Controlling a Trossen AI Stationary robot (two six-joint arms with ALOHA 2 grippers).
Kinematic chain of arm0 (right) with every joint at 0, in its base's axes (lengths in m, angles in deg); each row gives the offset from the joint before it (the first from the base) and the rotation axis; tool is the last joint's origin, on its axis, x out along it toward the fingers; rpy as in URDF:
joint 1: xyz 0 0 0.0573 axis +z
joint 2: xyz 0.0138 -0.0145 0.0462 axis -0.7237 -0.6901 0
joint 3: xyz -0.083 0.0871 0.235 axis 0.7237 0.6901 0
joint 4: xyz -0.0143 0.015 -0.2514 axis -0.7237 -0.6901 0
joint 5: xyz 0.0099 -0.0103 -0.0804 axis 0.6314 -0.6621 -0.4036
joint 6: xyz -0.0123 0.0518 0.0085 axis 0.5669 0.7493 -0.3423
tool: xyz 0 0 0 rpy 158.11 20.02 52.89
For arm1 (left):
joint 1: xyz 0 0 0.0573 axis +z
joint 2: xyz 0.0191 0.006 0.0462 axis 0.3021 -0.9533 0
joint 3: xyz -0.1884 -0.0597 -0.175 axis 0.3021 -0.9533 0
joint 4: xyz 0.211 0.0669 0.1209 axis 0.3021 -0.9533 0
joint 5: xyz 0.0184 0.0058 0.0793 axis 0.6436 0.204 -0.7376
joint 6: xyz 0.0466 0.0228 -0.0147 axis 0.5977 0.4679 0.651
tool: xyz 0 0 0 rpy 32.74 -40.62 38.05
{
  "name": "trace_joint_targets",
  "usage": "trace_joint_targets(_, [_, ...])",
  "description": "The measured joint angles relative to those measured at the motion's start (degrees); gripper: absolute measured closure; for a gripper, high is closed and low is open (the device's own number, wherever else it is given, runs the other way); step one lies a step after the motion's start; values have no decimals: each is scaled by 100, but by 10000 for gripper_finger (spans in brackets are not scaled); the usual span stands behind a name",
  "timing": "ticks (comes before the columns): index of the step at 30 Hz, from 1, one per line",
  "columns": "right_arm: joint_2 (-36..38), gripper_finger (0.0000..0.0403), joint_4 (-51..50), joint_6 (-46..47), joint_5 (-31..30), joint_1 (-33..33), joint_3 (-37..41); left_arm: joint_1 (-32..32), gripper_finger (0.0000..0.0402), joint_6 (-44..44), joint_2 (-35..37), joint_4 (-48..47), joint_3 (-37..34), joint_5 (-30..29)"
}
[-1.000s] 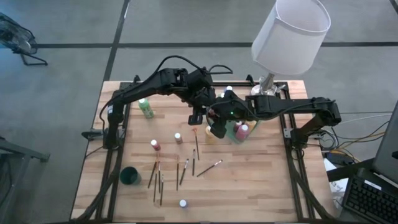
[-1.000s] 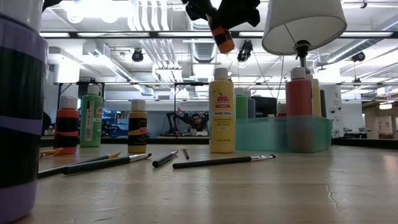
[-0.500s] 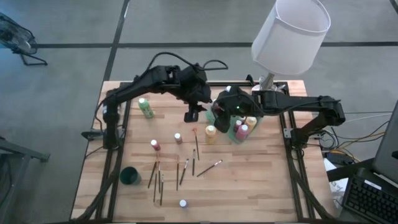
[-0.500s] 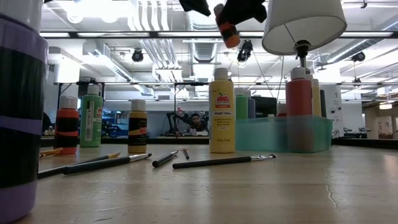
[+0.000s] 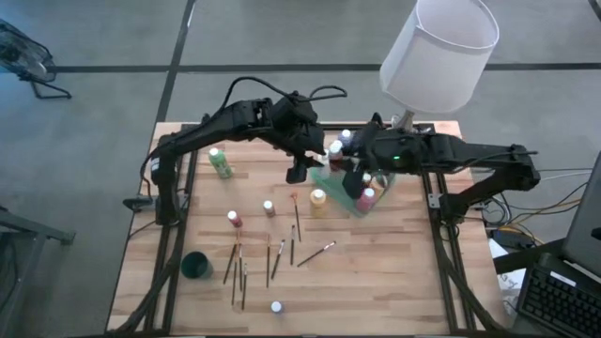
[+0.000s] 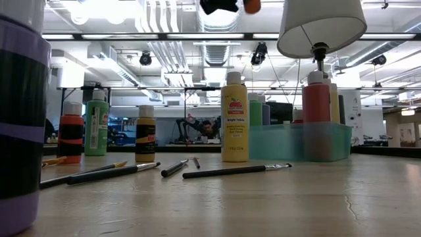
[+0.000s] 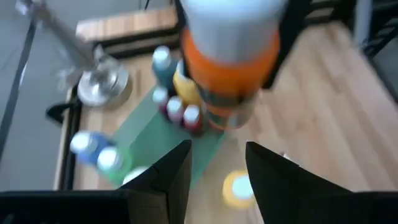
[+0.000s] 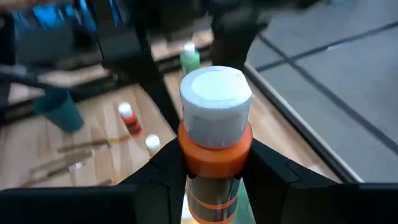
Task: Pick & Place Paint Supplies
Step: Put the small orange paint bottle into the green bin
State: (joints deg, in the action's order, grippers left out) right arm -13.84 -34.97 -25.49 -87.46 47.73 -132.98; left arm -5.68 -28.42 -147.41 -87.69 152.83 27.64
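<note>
One orange bottle [image 8: 214, 134] in right tool [image 8: 211, 163] | base hidden

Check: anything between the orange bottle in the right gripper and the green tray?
Nothing visible blocks it. The right gripper holds the orange bottle in the air over the green tray. The tray already holds several bottles, so only the free spots can take it. The left gripper hangs just beside the tray.

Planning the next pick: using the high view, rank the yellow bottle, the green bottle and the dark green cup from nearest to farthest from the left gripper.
From the left gripper:
1. Yellow bottle, just in front of it, mid-table.
2. Green bottle, off to the table's left side.
3. Dark green cup, at the front-left corner.
</note>
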Motion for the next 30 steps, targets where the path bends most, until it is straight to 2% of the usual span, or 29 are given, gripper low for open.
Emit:
trace_joint_targets(6, [490,284,32,62,-180,153,10,13,237,-61,127,1428,-608,376])
trace_joint_targets(11, [731,285,-11,61,-194,148,10,17,206,-235,136,2298,-763,740])
trace_joint_targets(19, [797,285,-106,-88,-326,148,19,15,135,-357,158,2394,-761,802])
trace_joint_targets(26, [636,275,39,-111,-307,151,19,-2,126,-595,127,2983,-839,787])
trace_joint_targets(30, [579,276,153,-115,-306,148,19,17,126,-657,123,2822,-839,787])
